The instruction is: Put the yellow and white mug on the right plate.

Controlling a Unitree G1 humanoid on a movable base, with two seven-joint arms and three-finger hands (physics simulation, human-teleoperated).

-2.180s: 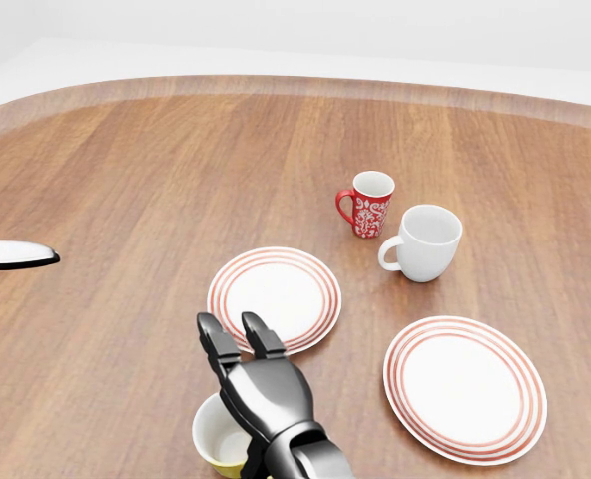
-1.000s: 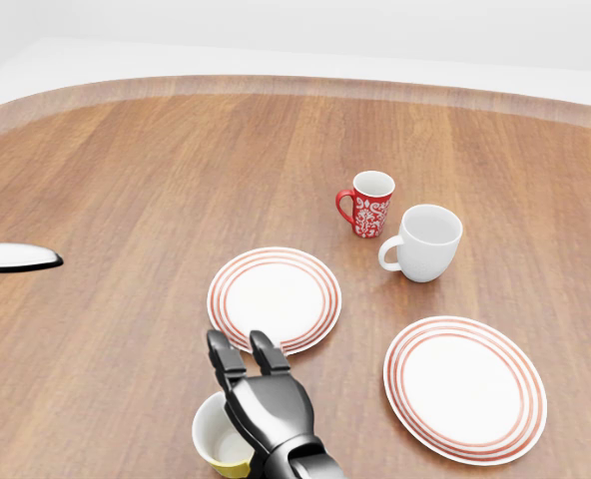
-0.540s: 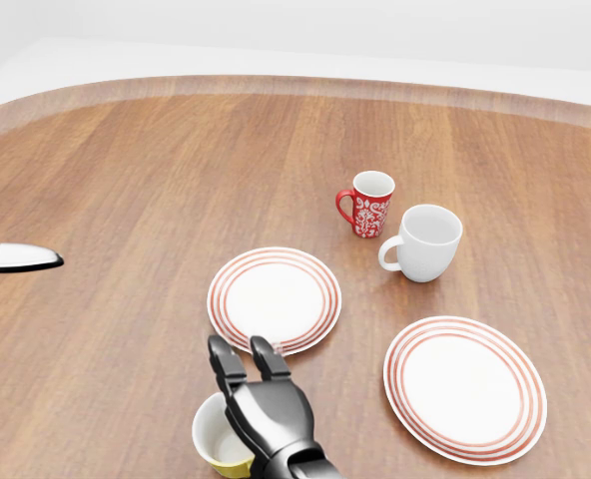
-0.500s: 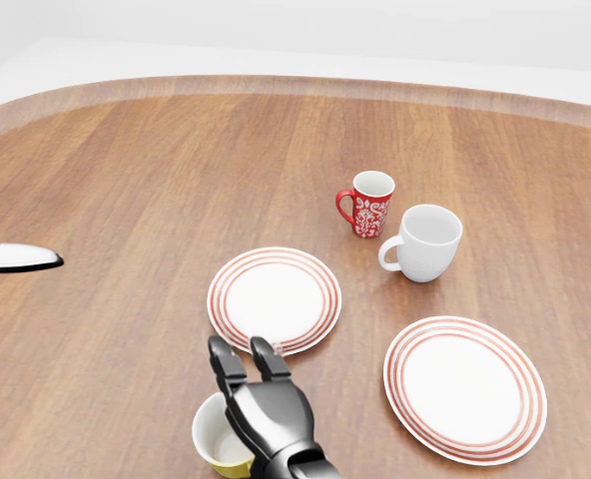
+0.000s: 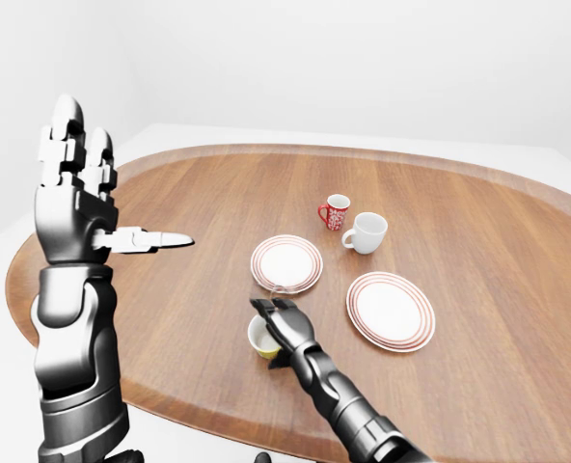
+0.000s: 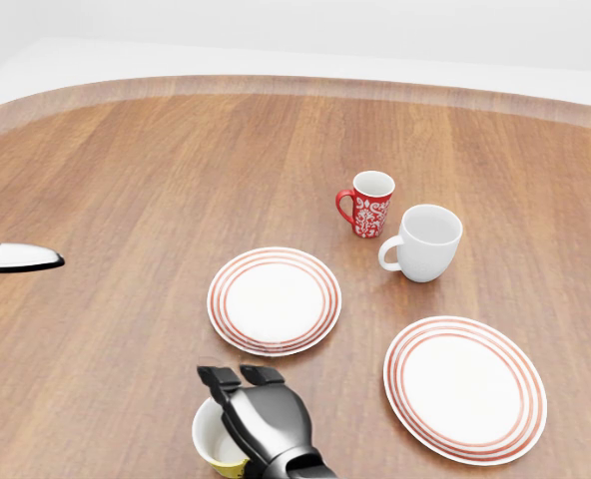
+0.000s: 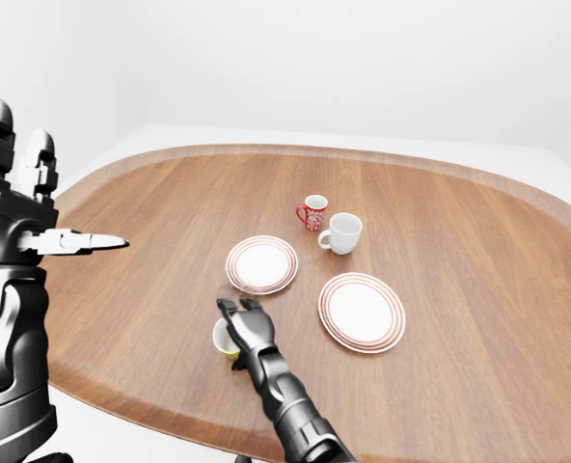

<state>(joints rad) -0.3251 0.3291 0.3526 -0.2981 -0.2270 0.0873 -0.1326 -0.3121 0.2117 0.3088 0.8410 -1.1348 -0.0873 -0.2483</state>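
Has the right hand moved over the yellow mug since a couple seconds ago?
Yes. In the head view the right hand has dropped away from the left plate, fingers curling over the yellow and white mug.

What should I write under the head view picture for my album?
A robot's right hand reaches over a yellow mug, near two striped plates on a wooden table.

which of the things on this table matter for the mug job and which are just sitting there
Part of the job:
- yellow and white mug, at the head view's bottom edge
- right plate, bare
- right hand, over the mug, fingers curling

Just lying about:
- left plate
- red patterned mug
- plain white mug
- left hand, raised, open
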